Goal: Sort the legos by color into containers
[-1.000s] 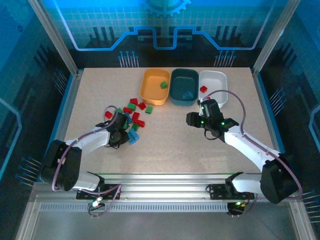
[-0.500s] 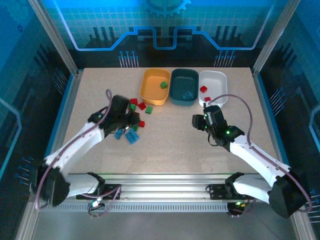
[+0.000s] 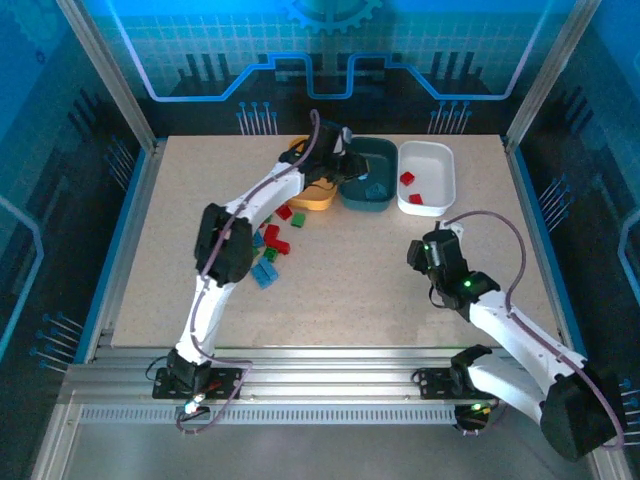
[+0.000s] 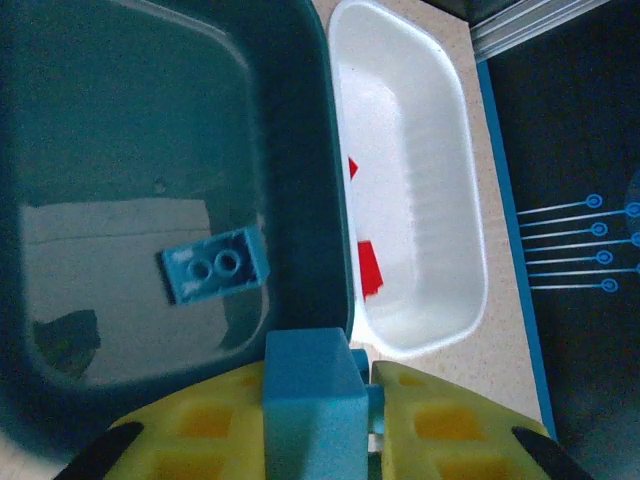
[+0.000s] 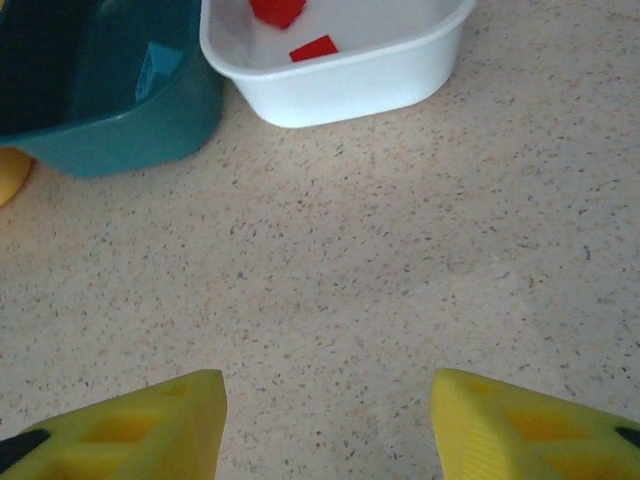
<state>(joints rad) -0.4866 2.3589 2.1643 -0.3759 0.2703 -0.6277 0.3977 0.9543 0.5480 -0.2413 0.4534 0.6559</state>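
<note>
Speckled table [image 3: 350, 300]. Pinches blue brick [image 4: 310, 375] in left gripper [image 4: 318, 425] over teal bin [image 4: 120, 130]. Holds right gripper [image 5: 325, 420] wide, empty, near white bin [image 5: 340, 90].

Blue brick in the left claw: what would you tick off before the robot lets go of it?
1. Grip: left gripper shut on the held blue brick: ok.
2. Held brick hangs within the rim of the teal bin: cannot tell; it is close to the rim.
3. Colour match: another blue brick lies in that bin: ok.
4. Neighbouring white bin holds red bricks, none blue: ok.
5. Right gripper open over the bare table, apart from the bins: ok.
</note>
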